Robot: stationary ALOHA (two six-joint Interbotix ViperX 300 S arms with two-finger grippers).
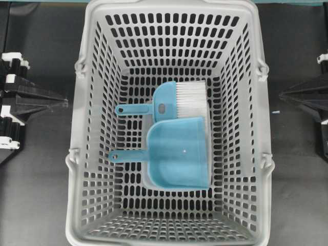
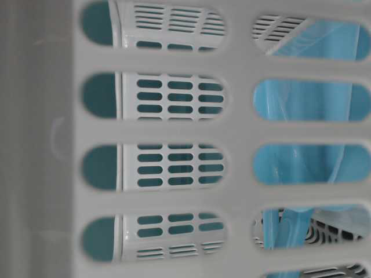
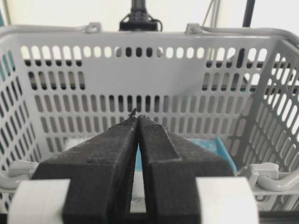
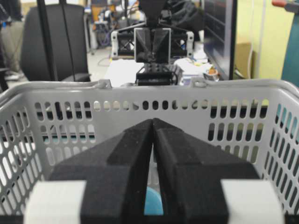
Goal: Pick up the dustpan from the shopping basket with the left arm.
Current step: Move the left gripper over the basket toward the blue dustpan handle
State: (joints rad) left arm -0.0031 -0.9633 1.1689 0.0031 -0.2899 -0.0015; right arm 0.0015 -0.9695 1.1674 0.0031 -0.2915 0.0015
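Observation:
The light blue dustpan (image 1: pixel 179 152) lies flat on the floor of the grey shopping basket (image 1: pixel 84 154), its thin handle pointing left. A corner of the dustpan (image 3: pixel 211 147) shows past my left gripper (image 3: pixel 138 116). The left arm (image 1: pixel 25 100) rests outside the basket's left wall, its gripper (image 1: pixel 64 102) shut and empty, tips touching. My right gripper (image 4: pixel 153 120) is outside the right wall, also shut on nothing. In the table-level view the dustpan (image 2: pixel 307 104) shows blue through the basket slots.
A blue hand brush (image 1: pixel 177 102) with white bristles lies just behind the dustpan, partly touching its far rim. The basket walls (image 3: pixel 140 74) stand tall between each gripper and the contents. Dark table (image 1: pixel 36 179) surrounds the basket.

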